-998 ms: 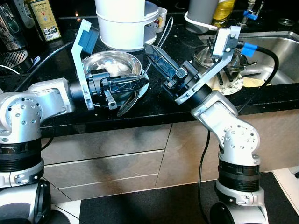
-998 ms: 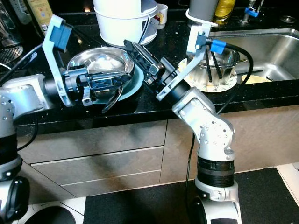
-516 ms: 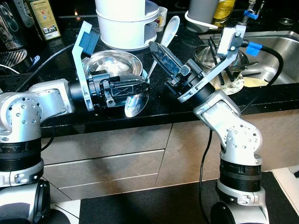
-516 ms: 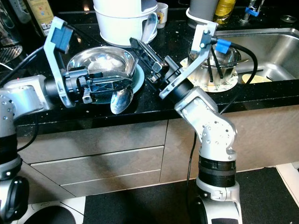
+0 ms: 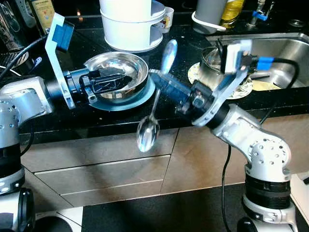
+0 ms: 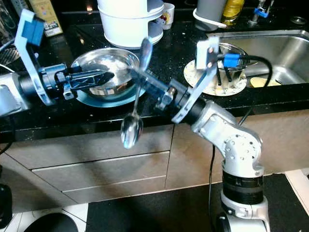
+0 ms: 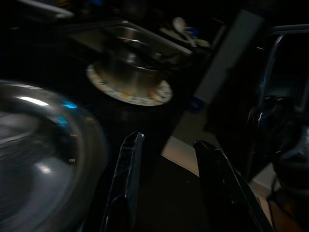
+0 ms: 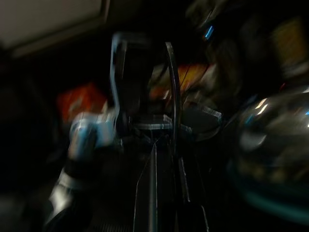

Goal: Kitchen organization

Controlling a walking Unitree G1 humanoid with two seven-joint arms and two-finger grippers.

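Observation:
A long steel spoon (image 5: 147, 135) hangs nearly upright in front of the black counter, its bowl below the counter edge and its upper end blurred. My right gripper (image 5: 157, 83) is shut on the spoon's handle about midway; the right wrist view shows the thin handle (image 8: 173, 96) between the fingers, blurred. My left gripper (image 5: 123, 77) lies over a shiny steel bowl (image 5: 133, 65) that sits on a teal plate (image 5: 120, 104). In the left wrist view its fingers (image 7: 126, 169) stand apart with nothing between them.
White pots (image 5: 128, 24) are stacked behind the steel bowl. A steel pot holding utensils (image 5: 215, 65) stands on a patterned plate (image 6: 193, 77) beside the sink (image 5: 289, 53). An oil bottle (image 5: 41, 9) stands at the back left. Cabinet drawers (image 5: 96, 169) lie below the counter.
The left gripper has let go of the spoon and drawn back left over the bowl. The right gripper has swung the spoon out past the counter edge, bowl end down.

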